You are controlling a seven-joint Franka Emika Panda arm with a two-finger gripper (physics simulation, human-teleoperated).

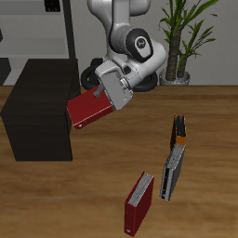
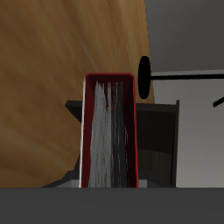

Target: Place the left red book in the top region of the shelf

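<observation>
One matte black boxy shelf is seen on the wooden worktop. Just beside its upper front corner, one thin crimson left red book is held aloft, tilted, pinched by the end effector. Farther from the shelf, one maroon book stands upright, then two upright books, grey and orange-black.

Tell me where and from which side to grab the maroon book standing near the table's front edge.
Grip the maroon book across its thin thickness, partway along its length, coming straight down from above. It stands on the table apart from the other books, so both sides look free for the fingers. The gripper first has to place the red book it holds.
</observation>
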